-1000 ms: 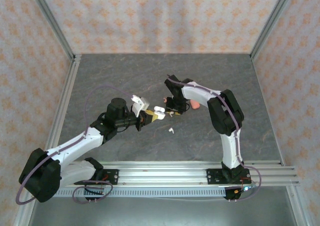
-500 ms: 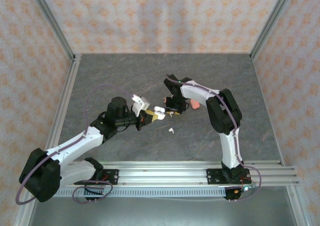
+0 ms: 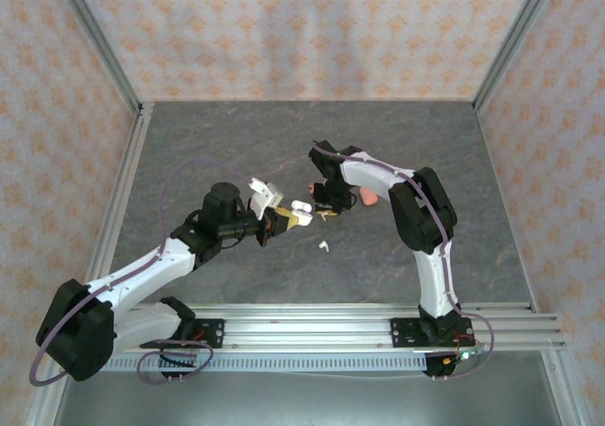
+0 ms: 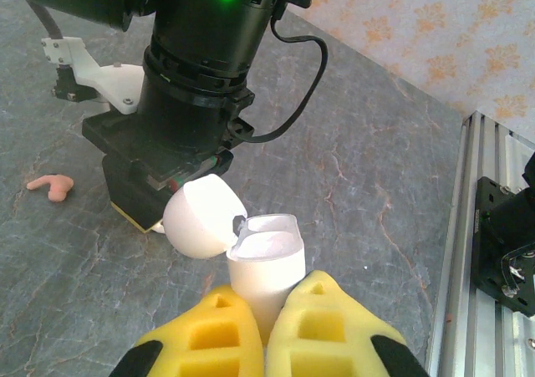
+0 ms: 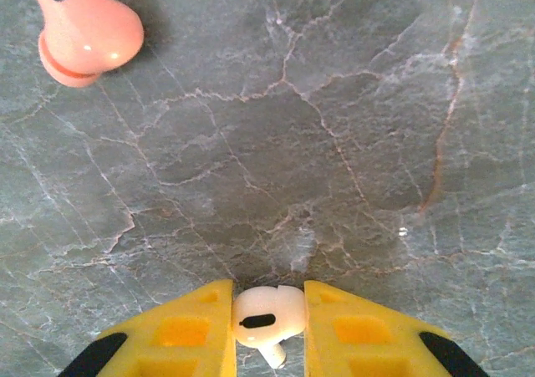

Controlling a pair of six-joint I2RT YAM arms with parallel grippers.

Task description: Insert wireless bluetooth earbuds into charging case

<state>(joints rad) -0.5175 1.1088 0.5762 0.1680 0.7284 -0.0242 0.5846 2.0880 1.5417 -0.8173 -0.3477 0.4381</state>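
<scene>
My left gripper (image 4: 266,331) is shut on the body of a white charging case (image 4: 267,272). The case stands upright with its round lid (image 4: 201,220) flipped open to the left. From above, the case (image 3: 301,206) sits just left of my right gripper (image 3: 326,213). My right gripper (image 5: 267,327) is shut on a white earbud (image 5: 266,314), pinched by its bulb with the stem pointing back, just above the grey table. A coral-pink earbud (image 5: 84,33) lies on the table beyond it and is also seen from the left wrist as a coral-pink earbud (image 4: 50,186). Another white earbud (image 3: 323,247) lies loose nearer the arms.
The right arm's wrist (image 4: 201,68) looms close behind the open case. A coral-pink piece (image 3: 368,196) lies beside the right forearm. An aluminium rail (image 3: 312,327) runs along the near edge, and patterned walls enclose the grey stone-look table (image 3: 236,143).
The right gripper has stayed put beside the open case with the white earbud in it. The left arm and case have stayed put.
</scene>
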